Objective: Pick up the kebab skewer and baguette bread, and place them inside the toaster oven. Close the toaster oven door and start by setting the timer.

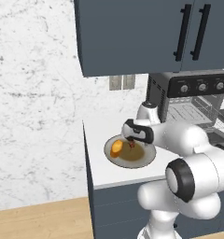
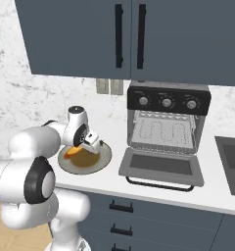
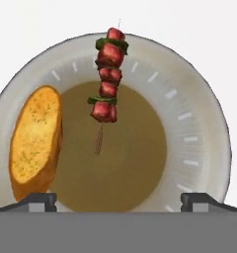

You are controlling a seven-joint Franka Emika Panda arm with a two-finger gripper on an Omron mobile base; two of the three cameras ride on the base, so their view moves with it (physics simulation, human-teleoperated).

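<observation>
This is a home kitchen (a rendered one). Slate-blue wall cabinets (image 2: 124, 39) with long black bar handles hang over a white counter (image 2: 215, 193), and matching drawer fronts (image 2: 139, 215) sit below it. The wall behind is white marble-patterned stone (image 1: 34, 93) with a pair of grey outlets (image 1: 122, 82). A boxy black toaster oven (image 2: 168, 122) with three round knobs stands on the counter, its dark grey drop-down door (image 2: 162, 165) open and lying flat. Beside it rests a round grey plate (image 3: 199, 123) with food on it. A dark sink basin (image 2: 232, 162) is set in at the right, and light wood flooring (image 1: 39, 219) shows below.
</observation>
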